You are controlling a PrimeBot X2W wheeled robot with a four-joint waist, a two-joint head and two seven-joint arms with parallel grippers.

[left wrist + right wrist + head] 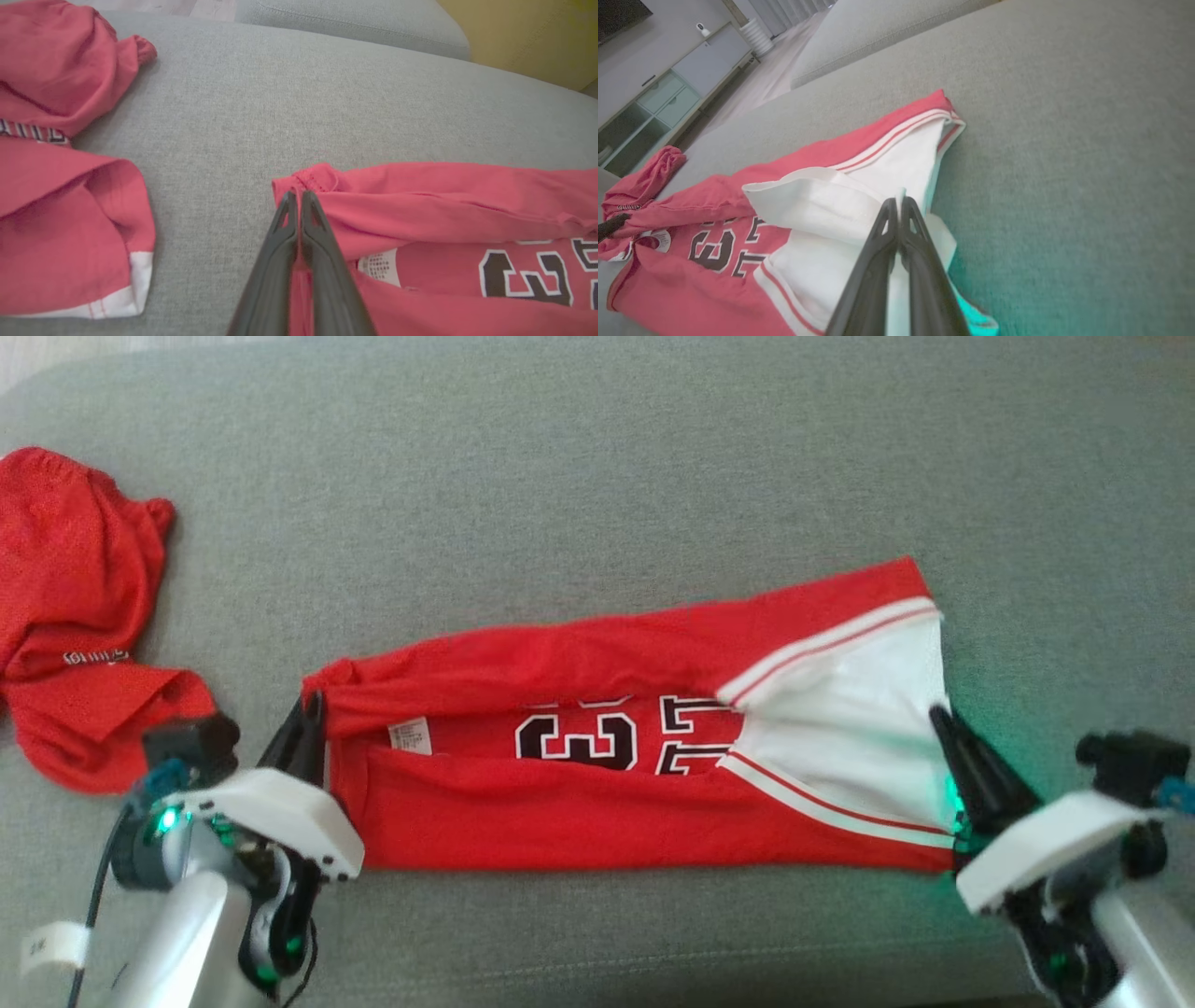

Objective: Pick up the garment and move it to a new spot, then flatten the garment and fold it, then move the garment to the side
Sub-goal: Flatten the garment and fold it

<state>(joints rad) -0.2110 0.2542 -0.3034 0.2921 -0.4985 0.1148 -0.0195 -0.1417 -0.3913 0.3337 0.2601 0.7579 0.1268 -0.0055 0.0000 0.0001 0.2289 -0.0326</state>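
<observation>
**A:** Nearest the robot first: what do the fingers have?

**B:** Both pairs are pinched tight. The left gripper (308, 721) grips the red edge at the left end of the garment (560, 812). The right gripper (939, 721) grips the white panel (840, 709) at its right end.

**A:** And where does the garment lie?

**B:** Stretched lengthways between them on the grey sofa seat (597, 457), with both long edges turned in over the number print (579, 739).

**A:** Which step is that?

**B:** Folding, I'd judge, with the sides already in. Next, both grippers should open and let go, leaving the garment lying lengthways on the seat.

**A:** Anything farther off?

**B:** A second red garment (65, 616), crumpled at the far left. The arms should avoid it.
</observation>
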